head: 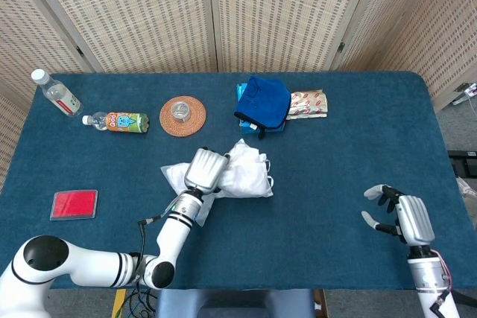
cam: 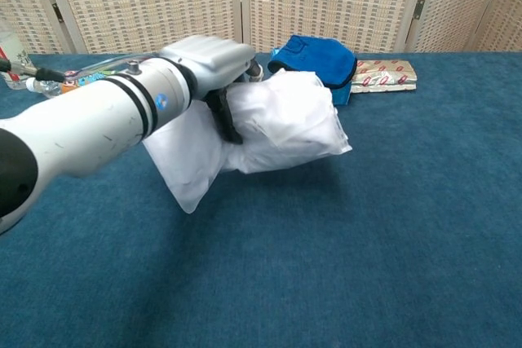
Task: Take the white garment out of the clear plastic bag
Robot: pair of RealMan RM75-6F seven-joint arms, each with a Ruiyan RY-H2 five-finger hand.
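At table centre: my left hand (head: 206, 170) grips the clear plastic bag (cam: 281, 124) with the white garment (head: 247, 176) inside it, fingers closed around the bundle's middle.
Bag position: lifted, its right end off the blue table (head: 335, 147) in the chest view, its left corner hanging down to the cloth.
Garment: wholly inside the bag as far as I can see; white folds bulge to the right of my fingers (cam: 223, 117).
My right hand (head: 402, 217): at the table's near right edge, well apart from the bag, fingers spread and holding nothing.
Behind the bag: a blue cloth (head: 264, 102) draped over a blue box (head: 243, 93), with a red-and-white packet (head: 307, 105) just beside it on the right.
Far left: a round woven coaster (head: 182, 115) with a small object on it, a lying drink bottle (head: 116, 121) and a clear water bottle (head: 57, 93).
Near left edge: a red card (head: 74, 204) flat on the table.
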